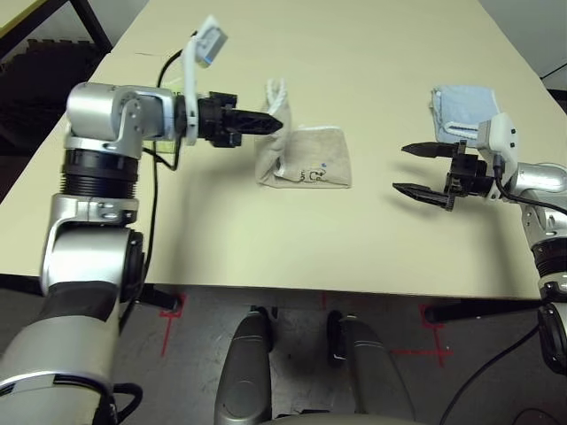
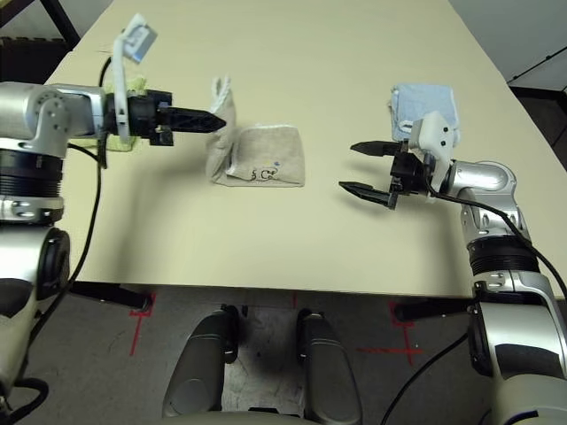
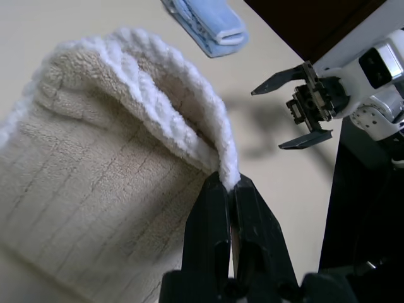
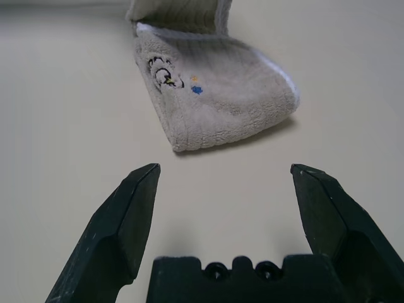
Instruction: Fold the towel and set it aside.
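Left fingers (image 3: 227,208) pinching the beige towel's (image 1: 314,155) white edge, lifting it; my right gripper (image 1: 415,168) spread wide, empty.

I see pale cream table (image 1: 354,257) spanning most of view, surface matte, evenly lit, soft shadows. Grey floor (image 1: 292,310) below near edge at 6 o'clock, red tape crosses (image 1: 170,310) marked on it at 7 and 5 o'clock. Dark frame legs (image 1: 89,22) and black ribbed surface at 10 o'clock. Black cable (image 1: 478,372) trails over floor at 4 o'clock.
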You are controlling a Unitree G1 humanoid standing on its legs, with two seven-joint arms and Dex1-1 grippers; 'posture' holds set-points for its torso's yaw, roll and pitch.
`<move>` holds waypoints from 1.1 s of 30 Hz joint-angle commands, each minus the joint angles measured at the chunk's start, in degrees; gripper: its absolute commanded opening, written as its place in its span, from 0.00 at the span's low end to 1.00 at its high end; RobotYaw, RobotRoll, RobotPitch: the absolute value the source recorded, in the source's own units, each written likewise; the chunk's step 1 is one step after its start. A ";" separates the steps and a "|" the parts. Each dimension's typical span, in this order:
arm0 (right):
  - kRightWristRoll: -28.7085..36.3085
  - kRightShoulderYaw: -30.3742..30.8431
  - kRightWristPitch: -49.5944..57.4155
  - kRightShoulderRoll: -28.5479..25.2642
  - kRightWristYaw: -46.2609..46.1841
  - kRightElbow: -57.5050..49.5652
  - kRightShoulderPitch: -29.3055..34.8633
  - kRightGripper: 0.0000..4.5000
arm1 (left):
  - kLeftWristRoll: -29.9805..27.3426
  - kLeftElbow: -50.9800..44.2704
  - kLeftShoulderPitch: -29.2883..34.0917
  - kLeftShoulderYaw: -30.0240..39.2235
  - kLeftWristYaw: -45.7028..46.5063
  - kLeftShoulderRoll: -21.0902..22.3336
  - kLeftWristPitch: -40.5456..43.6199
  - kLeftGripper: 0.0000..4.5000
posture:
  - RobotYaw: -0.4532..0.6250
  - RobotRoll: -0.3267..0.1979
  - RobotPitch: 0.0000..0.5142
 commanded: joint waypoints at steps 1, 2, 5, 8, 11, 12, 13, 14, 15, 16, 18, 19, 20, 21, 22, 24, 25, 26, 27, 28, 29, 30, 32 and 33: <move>0.29 -0.21 0.08 -0.80 -0.11 -0.64 1.14 1.00 | 1.49 2.77 -1.51 -2.27 0.49 -1.46 -2.47 0.00 | 0.51 0.62 0.30; 0.32 -0.24 0.13 -0.86 -0.18 -0.80 1.28 1.00 | 1.89 3.32 -1.70 -3.29 -0.16 -1.70 -3.27 0.00 | 0.51 0.62 0.30; 0.33 -0.33 0.16 -1.05 -0.38 -1.11 1.65 1.00 | 3.00 4.43 -1.95 -6.20 -2.12 -2.32 -5.01 0.00 | 0.51 0.62 0.30; 0.34 -0.34 0.19 -1.11 -0.54 -1.27 1.79 1.00 | 3.62 5.54 -2.14 -7.74 -2.90 -3.42 -6.47 0.00 | 0.51 0.62 0.29; 0.28 -0.34 0.18 -1.16 -0.77 -1.42 1.95 1.00 | 3.56 5.84 -2.51 -7.80 -2.28 -5.72 -6.81 0.00 | 0.51 0.62 0.30; 0.29 -0.33 0.19 -1.16 -0.83 -1.56 2.08 1.00 | 3.65 5.93 -2.59 -7.66 -1.87 -6.54 -7.02 0.00 | 0.51 0.62 0.30; 0.31 -0.31 0.22 -1.13 -0.91 -1.71 2.23 1.00 | 3.77 6.11 -2.73 -7.53 -1.47 -7.41 -7.27 0.00 | 0.51 0.62 0.30; 0.33 -0.29 0.27 -1.11 -0.98 -1.89 2.37 1.00 | 3.85 6.21 -2.84 -7.43 -1.22 -8.11 -7.44 0.00 | 0.51 0.62 0.30; 0.34 -0.24 0.32 -1.04 -1.07 -2.07 2.52 1.00 | 3.74 6.38 -3.07 -7.20 -1.00 -8.96 -7.41 0.00 | 0.51 0.62 0.30; 0.35 -0.21 0.38 -1.01 -1.16 -2.22 2.63 1.00 | 3.70 6.49 -3.22 -7.03 -0.91 -9.52 -7.37 0.00 | 0.51 0.62 0.30; 0.40 -0.17 0.52 -0.95 -1.26 -2.51 2.82 1.00 | 3.92 6.54 -3.34 -7.18 -0.94 -10.18 -7.52 0.00 | 0.51 0.62 0.31; 0.40 -0.12 0.56 -0.93 -1.28 -2.60 2.86 1.00 | 4.12 6.67 -3.26 -7.41 -0.98 -10.51 -7.70 0.00 | 0.51 0.62 0.31; 0.39 -0.09 0.60 -0.92 -1.30 -2.67 2.89 1.00 | 4.27 6.77 -3.20 -7.56 -1.00 -10.75 -7.82 0.00 | 0.51 0.62 0.31; 0.43 -0.09 0.67 -0.93 -1.29 -2.81 2.97 1.00 | 4.41 6.85 -3.11 -7.61 -0.89 -11.00 -7.94 0.00 | 0.51 0.62 0.31; 0.47 -0.10 0.72 -0.95 -1.29 -2.94 3.05 1.00 | 4.60 6.98 -2.99 -7.63 -0.70 -11.26 -8.13 0.00 | 0.51 0.62 0.31; 0.47 -0.08 0.79 -0.98 -1.28 -3.13 3.16 1.00 | 6.02 8.57 -2.33 -7.73 1.51 -12.64 -9.93 0.00 | 0.51 0.62 0.31; 0.44 -0.05 0.79 -0.97 -1.29 -3.17 3.16 1.00 | 6.75 9.43 -1.97 -7.84 2.46 -13.26 -11.13 0.06 | 0.51 0.62 0.31; 0.44 -0.03 0.85 -0.96 -1.29 -3.30 3.20 1.00 | 7.37 10.03 -1.63 -7.94 3.14 -13.73 -12.18 0.12 | 0.50 0.62 0.31; 0.46 -0.04 0.91 -0.97 -1.29 -3.44 3.26 1.00 | 7.77 10.42 -1.48 -7.94 3.41 -14.01 -12.85 0.17 | 0.50 0.62 0.32; 0.45 -0.02 0.97 -0.97 -1.30 -3.52 3.26 1.00 | 8.15 10.84 -1.21 -7.94 3.81 -14.41 -13.53 0.25 | 0.50 0.62 0.32; 0.44 0.00 1.03 -0.97 -1.28 -3.59 3.26 1.00 | 8.70 11.27 -0.85 -8.03 4.40 -14.80 -14.45 0.34 | 0.50 0.62 0.32; 0.42 0.01 1.07 -1.00 -1.25 -3.66 3.28 1.00 | 9.30 11.79 -0.46 -8.01 5.32 -15.24 -15.51 0.42 | 0.50 0.62 0.32; 0.39 0.04 1.14 -1.03 -1.22 -3.72 3.25 1.00 | 10.15 12.31 0.14 -8.22 5.90 -15.65 -16.94 0.59 | 0.50 0.62 0.32; 0.38 0.04 1.17 -1.05 -1.21 -3.75 3.22 1.00 | 10.46 12.27 0.44 -8.12 6.37 -15.78 -17.36 0.66 | 0.50 0.62 0.32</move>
